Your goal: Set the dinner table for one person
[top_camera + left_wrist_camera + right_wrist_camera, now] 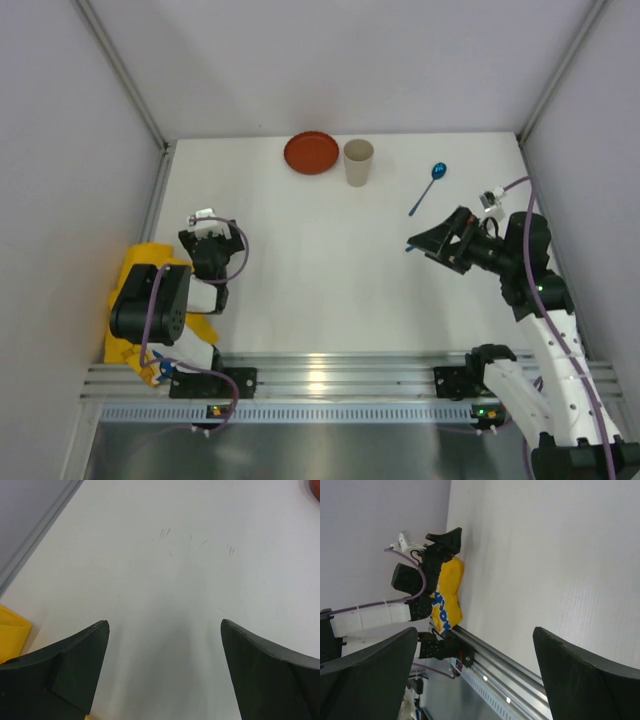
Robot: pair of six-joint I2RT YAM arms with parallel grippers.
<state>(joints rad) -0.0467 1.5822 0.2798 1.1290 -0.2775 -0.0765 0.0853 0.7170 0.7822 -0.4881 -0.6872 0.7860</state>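
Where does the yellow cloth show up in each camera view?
Top external: yellow cloth, left edge, under the left arm.
Left wrist: yellow cloth, just a corner at the lower left edge.
Right wrist: yellow cloth, left of centre, beside the left arm.
Shared landmark: the white table.

orange plate (311, 153), beige cup (358, 162), blue spoon (427, 189)

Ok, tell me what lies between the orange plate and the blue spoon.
A beige cup stands there, right beside the orange plate; bare tabletop runs from it to the blue spoon. The top view shows it.
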